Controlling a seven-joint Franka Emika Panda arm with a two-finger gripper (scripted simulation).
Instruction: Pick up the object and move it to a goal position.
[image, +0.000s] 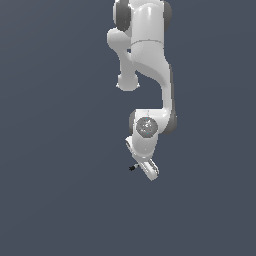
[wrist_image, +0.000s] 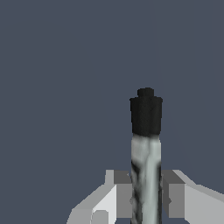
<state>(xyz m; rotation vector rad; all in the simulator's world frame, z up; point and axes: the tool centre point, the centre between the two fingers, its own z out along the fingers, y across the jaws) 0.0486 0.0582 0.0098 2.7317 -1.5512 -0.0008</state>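
The rod (wrist_image: 146, 153) is sitting between the two fingers (wrist_image: 122, 194) of the gripper (wrist_image: 146, 199), which is closing narrowly on its light grey, mottled shaft. In the wrist view the shaft is running straight out from between the fingers, and its black tip, with a small knob at the very end, is pointing away from the camera. Both grey finger pads are pressing against the shaft, one on each side.

In the exterior view the rod (image: 132, 168) is showing only as a tiny dark speck, sticking out from the gripper (image: 145, 167) toward the exterior view's left. Whether it is touching the plain dark surface (image: 50, 200) behind it cannot be told.

The arm (image: 150, 75) is reaching down from the top of the exterior view, its white links folding at a grey-capped joint, and the wrist is tilting so that the gripper is pointing down and slightly sideways.
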